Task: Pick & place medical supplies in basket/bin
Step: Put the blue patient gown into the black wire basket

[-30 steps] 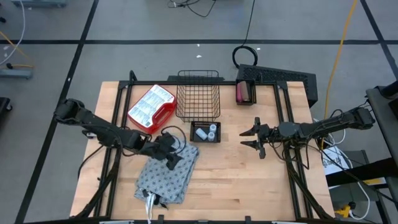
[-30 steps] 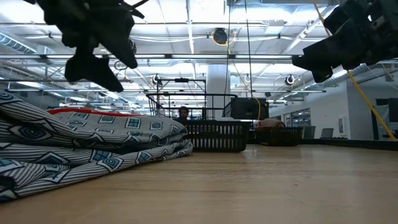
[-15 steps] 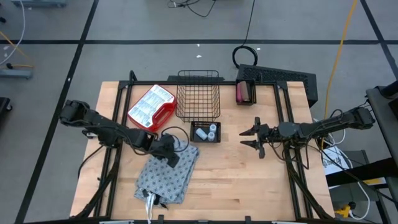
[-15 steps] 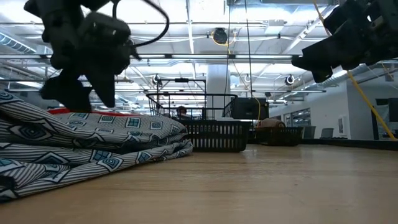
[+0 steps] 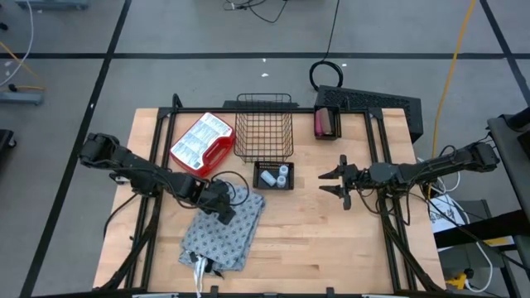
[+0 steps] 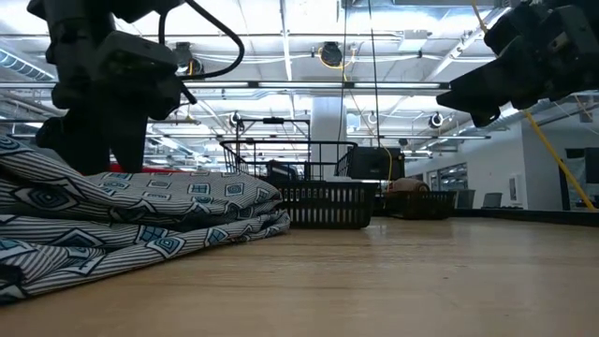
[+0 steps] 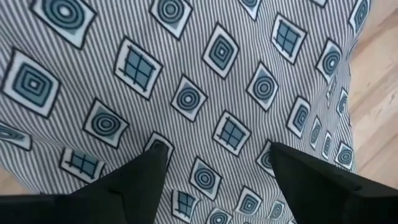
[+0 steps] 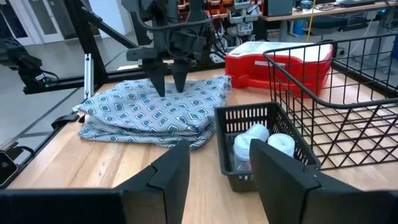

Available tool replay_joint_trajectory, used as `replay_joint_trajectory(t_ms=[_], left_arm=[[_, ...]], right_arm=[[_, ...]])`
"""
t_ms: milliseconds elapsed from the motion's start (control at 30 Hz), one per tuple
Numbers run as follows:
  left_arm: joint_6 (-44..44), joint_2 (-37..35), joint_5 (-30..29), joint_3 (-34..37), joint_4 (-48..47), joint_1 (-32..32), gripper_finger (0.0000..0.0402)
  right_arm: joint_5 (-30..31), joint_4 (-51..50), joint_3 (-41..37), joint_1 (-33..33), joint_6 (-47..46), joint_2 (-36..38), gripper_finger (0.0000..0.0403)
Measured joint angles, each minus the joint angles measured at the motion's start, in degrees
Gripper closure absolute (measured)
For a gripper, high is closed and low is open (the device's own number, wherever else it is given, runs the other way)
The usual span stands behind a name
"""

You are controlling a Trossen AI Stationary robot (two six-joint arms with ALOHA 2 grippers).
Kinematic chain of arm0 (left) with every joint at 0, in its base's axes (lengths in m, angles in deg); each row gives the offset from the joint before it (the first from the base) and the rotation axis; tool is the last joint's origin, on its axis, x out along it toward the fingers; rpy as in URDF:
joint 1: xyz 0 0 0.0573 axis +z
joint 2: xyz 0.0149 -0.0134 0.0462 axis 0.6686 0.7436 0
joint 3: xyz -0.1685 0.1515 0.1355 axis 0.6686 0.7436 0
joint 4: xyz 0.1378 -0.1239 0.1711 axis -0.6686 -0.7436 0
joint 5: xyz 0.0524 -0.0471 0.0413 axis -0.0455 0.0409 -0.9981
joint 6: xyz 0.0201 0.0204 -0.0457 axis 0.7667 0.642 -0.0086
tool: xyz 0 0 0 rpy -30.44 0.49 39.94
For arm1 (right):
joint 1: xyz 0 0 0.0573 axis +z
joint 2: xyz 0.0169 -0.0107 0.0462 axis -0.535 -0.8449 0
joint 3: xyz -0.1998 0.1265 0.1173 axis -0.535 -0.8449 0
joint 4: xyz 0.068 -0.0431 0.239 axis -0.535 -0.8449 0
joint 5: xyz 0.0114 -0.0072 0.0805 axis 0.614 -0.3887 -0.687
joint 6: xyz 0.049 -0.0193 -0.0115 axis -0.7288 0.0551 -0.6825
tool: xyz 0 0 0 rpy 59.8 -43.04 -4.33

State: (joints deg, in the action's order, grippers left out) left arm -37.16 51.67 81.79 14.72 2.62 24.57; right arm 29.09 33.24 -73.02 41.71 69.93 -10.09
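The grey patterned cloth [image 5: 222, 236] lies folded in several layers on the table's near left part. My left gripper [image 7: 217, 152] is open and points down at the cloth's far end [image 8: 186, 93]. White round vials [image 8: 261, 142] stand in a small black bin [image 5: 273, 177]. Just beyond it is the black wire basket [image 5: 263, 135]. A pink block [image 5: 325, 122] sits in another small bin near the far edge. A brown block can be made out beside it. My right gripper [image 5: 334, 184] hovers open, right of the vial bin. My left gripper comes from above, pointing down, and its two open fingertips [image 7: 158, 149] stand on the top layer of the cloth near its far end [image 7: 217, 134]. No fold shows between the fingers. The cloth lies flat on the table.
A red case with a white label [image 5: 201, 142] sits left of the basket, just beyond the cloth. A black keyboard-like case [image 5: 373, 103] lies at the far right corner. Bare wood [image 5: 315, 240] spreads over the near right of the table. Black frame rails run along both sides.
My left gripper has come down from above the cloth onto its far end, shifting slightly toward the table's left and near edge, with its fingers staying apart. The cloth has kept its place.
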Motion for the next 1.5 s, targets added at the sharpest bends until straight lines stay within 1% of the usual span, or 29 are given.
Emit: replay_joint_trajectory(t_ms=[200,333,433,500,533,667,700,800,900,967,1033,1133,1233,1300,1400,1500], left_arm=[[0.1,0.0,0.1,0.0,0.1,-0.1,0.0107],[2.2,0.0,-0.5,0.0,0.1,-0.1,0.0107],[2.1,0.0,-5.0,0.0,0.2,-0.1,0.0107],[4.5,0.0,-5.9,0.0,0.1,0.1,0.0107],[5.7,0.0,-5.4,0.0,0.0,0.3,0.0108],[5.0,0.0,3.9,-2.6,-4.9,2.1,0.0107],[4.7,0.0,4.8,-3.7,-6.7,2.0,0.0108],[5.8,0.0,4.8,-7.2,-8.1,-0.1,0.0108],[7.6,0.1,1.8,-11.6,-7.5,-3.0,0.0107],[7.9,1.6,-2.1,-14.9,-8.9,-5.0,0.0108],[8.0,4.4,-4.9,-17.9,-13.0,-7.3,0.0107],[8.0,11.3,-5.7,-22.2,-19.9,-9.5,0.0107],[9.2,18.9,-5.5,-25.6,-24.9,-9.9,0.0107],[10.7,22.5,-5.5,-26.1,-25.5,-9.4,0.0107],[11.5,26.9,-5.0,-26.1,-23.8,-8.9,0.0107],[14.3,29.4,-5.4,-26.5,-22.2,-8.6,0.0107]], right_arm=[[0.0,-0.3,0.0,0.0,0.0,0.0,0.0248],[0.0,-0.3,0.0,0.0,0.0,0.0,0.0248],[-0.1,-0.3,0.0,0.0,0.0,0.0,0.0248],[-0.1,-0.3,0.0,0.0,0.0,0.0,0.0248],[-0.1,-0.3,0.0,0.0,0.0,0.0,0.0248],[-0.1,-0.3,0.0,0.0,0.0,0.0,0.0248],[-0.1,-0.3,0.0,0.0,0.0,0.0,0.0248],[-0.1,-0.3,0.0,0.0,0.0,0.0,0.0248],[-0.1,-0.3,0.0,0.0,0.0,0.0,0.0248],[-0.1,-0.3,0.0,0.0,0.0,0.0,0.0248],[-0.1,-0.3,0.0,0.0,0.0,0.0,0.0248],[-0.1,-0.5,0.0,0.0,0.0,0.0,0.0248],[0.0,-0.6,0.0,0.0,0.0,0.0,0.0248],[0.0,-0.6,0.0,0.0,0.0,0.0,0.0248],[0.0,-0.6,0.0,0.0,0.0,0.0,0.0248],[0.0,-0.6,0.0,0.0,0.0,0.0,0.0248]])
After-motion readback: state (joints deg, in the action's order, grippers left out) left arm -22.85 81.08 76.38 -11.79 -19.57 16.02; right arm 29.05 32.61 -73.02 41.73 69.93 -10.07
